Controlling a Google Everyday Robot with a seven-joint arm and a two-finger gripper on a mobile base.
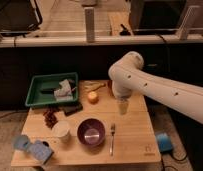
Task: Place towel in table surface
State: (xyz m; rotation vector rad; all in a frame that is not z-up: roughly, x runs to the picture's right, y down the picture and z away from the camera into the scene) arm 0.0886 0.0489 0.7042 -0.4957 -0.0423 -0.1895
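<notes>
Pincer point(123, 106) hangs from the white arm point(145, 85) over the right-centre of the bench point(135, 125). Fingers point down and stand apart, with nothing between them. Can't tell how high the tips are over the wood, or whether they touch.

Bench: pale plank top, long axis left-right in view, small dark logo point(149, 148) at the near right corner.

Around the pincer:
- 1 fork point(112, 136), just left of it and nearer the camera, long axis front-to-back.
- 1 purple bowl point(91, 132), upright, just left of the fork.
- 1 white cup point(61, 131), upright, near the bowl's left side. Contents not readable.
- 1 round orange fruit point(93, 97), left of the pincer, toward the back edge.

Towel point(64, 91): pale and bunched, inside the green bin point(31, 95) at the bench's back left corner, toward the bin's right end. Too crumpled to call a long axis or heading. 1 bin; the towel and a dark long object to its left are the only contents I can make out.

Further out:
- 1 dark flat block point(72, 108) by the bin's front right corner.
- Dark red cluster point(51, 118) in front of the bin.
- Blue items point(34, 148) at the near left corner, count unclear.
- 1 blue object point(164, 142) off the bench's right side.
</notes>
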